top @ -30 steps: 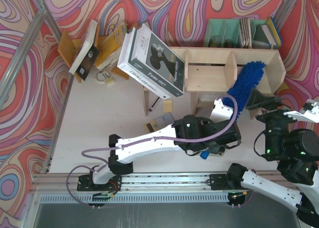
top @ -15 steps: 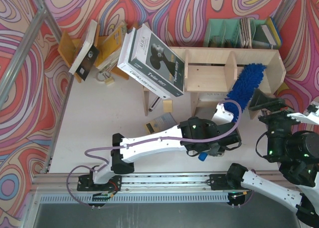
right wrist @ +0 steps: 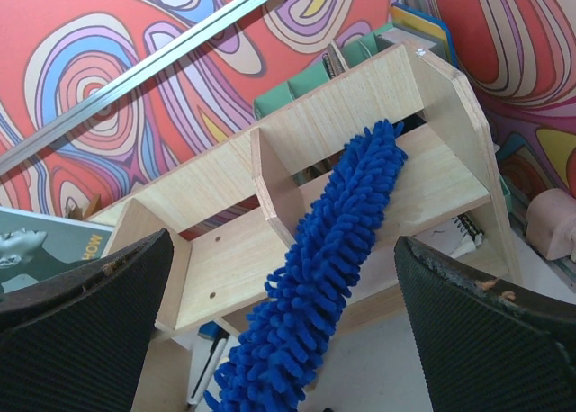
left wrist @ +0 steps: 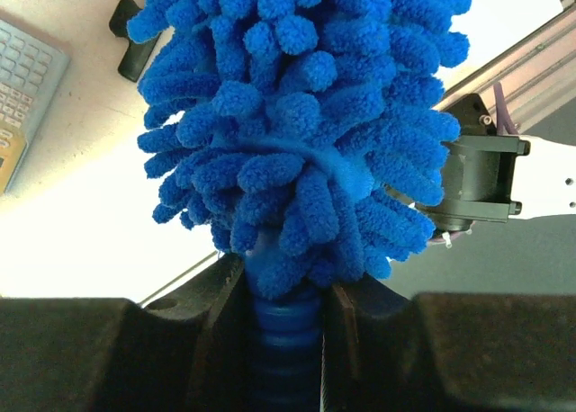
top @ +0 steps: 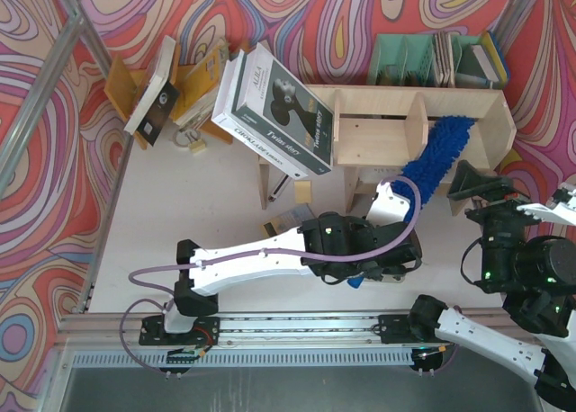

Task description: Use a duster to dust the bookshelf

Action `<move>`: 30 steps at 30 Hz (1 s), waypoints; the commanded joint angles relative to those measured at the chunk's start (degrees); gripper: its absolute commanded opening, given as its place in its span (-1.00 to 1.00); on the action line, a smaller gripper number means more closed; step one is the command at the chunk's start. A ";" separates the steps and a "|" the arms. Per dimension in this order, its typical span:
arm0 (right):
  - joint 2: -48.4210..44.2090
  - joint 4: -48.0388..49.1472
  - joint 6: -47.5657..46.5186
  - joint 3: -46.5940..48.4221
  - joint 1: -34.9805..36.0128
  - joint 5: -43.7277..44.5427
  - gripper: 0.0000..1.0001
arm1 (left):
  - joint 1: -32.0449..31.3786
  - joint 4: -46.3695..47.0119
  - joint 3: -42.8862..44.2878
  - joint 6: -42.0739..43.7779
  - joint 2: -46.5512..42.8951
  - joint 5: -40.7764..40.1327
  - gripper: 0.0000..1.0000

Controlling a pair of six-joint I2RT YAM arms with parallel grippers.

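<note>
While the left claw (left wrist: 286, 315) clamps the duster (left wrist: 297, 133), the right claw (right wrist: 283, 300) gapes wide.

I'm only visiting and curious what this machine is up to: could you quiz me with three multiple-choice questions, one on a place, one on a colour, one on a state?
1. Where does the duster lay its fluffy head? A on the tilted book; B in the bookshelf, beside a divider; C in the green organizer.
2. What colour is the duster? A blue; B yellow; C white.
3. How is the right gripper? A open, holding nothing; B shut on the duster; C shut on a book.
Answers: 1 B, its strands lie across the plywood shelf; 2 A, bright blue in every view; 3 A, its fingers stand wide apart.
</note>
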 commanded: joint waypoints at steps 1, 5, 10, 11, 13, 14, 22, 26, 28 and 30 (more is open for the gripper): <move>0.34 0.75 0.89 -0.83 -0.01 1.04 0.97 | -1.15 3.16 2.42 1.63 -1.66 -7.15 -1.00; -0.09 0.58 0.84 -0.86 0.02 1.13 0.97 | -1.96 5.15 2.36 2.85 -1.95 -7.74 -1.00; -0.57 0.24 1.05 -0.92 -0.01 1.22 0.97 | -1.94 5.59 2.36 2.81 -2.12 -8.86 -1.00; -0.66 0.04 1.29 -0.92 0.04 1.17 0.97 | -1.82 5.40 2.35 2.63 -2.07 -9.11 -1.00; -0.68 -0.21 1.63 -1.00 0.02 1.07 0.97 | -1.53 4.97 2.22 1.67 -2.02 -9.36 -1.00; -0.68 -0.26 1.63 -1.01 0.03 1.02 0.98 | -1.19 5.01 2.09 1.61 -1.88 -8.71 -1.00; -0.66 -0.50 2.05 -1.18 0.04 1.05 0.97 | -0.21 4.30 2.94 1.99 1.16 -1.92 -1.00; -0.68 -0.67 2.24 -1.19 0.02 1.03 0.97 | 0.06 4.57 2.80 2.83 1.45 0.40 -1.00; -0.76 -0.82 2.34 -1.11 0.01 1.04 0.98 | 0.24 4.63 2.40 2.86 1.37 0.97 -1.00; -0.77 -0.83 2.42 -1.03 0.00 1.02 0.97 | 0.41 4.72 2.23 3.17 1.44 2.32 -1.00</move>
